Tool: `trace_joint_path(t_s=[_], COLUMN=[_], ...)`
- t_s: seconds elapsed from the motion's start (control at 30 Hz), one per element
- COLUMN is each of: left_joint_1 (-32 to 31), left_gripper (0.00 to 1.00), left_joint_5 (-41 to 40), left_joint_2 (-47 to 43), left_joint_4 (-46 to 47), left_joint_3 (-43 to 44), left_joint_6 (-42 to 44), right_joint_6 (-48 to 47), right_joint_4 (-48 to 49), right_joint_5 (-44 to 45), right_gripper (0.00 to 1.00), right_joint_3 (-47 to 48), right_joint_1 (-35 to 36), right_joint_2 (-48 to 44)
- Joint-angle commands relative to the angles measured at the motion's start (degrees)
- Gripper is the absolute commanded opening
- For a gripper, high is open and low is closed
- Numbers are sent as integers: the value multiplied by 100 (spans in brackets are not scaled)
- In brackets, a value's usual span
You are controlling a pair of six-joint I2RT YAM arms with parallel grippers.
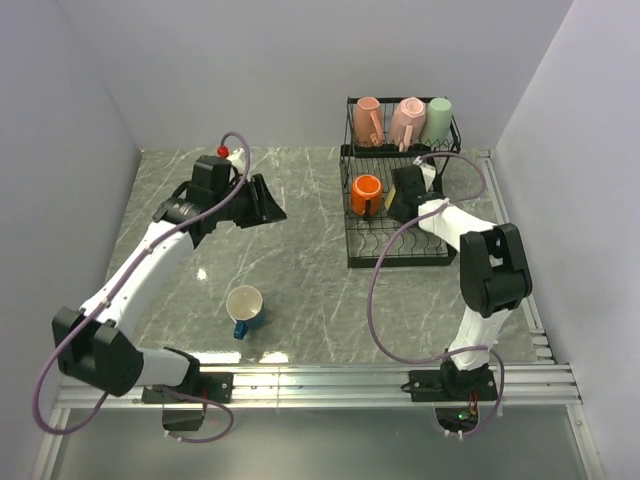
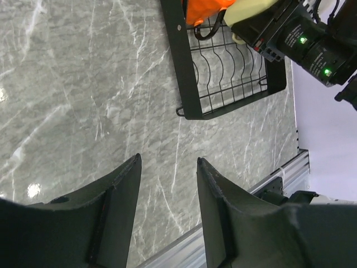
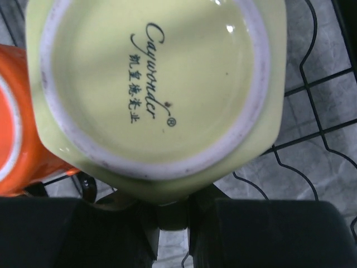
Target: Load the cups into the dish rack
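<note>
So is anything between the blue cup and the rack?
No, just bare marble table between the blue cup and the dish rack, seen in the top view.

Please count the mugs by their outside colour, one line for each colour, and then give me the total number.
Pink mugs: 2
Pale green mug: 1
Orange mug: 1
Pale yellow mug: 1
Blue mug: 1
Total: 6

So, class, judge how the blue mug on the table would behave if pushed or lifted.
The blue mug looks like glazed ceramic, so probably stiff, slippery and breakable. Upright on the smooth table, it would likely slide, not roll.
</note>
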Motion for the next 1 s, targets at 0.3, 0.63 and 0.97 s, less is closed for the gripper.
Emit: trace_joint_path(t_s=[0.3, 0.63, 0.97], left_joint_1=[21, 21, 12], left_gripper=[48, 46, 45], left_joint_5=[466, 554, 466], left_joint_2=[693, 694, 131], left_joint_4=[174, 332, 491], left_joint_3=[715, 583, -14], left_joint_6=[-89, -353, -547], right_joint_6=[-442, -521, -451], right_joint_4=[1000, 1246, 1098], right_joint_5=[-274, -863, -644], right_gripper=[0, 57, 61], right_joint_3=[655, 533, 83], right_joint_1=[-31, -39, -13], right_joint_2=[501, 424, -473])
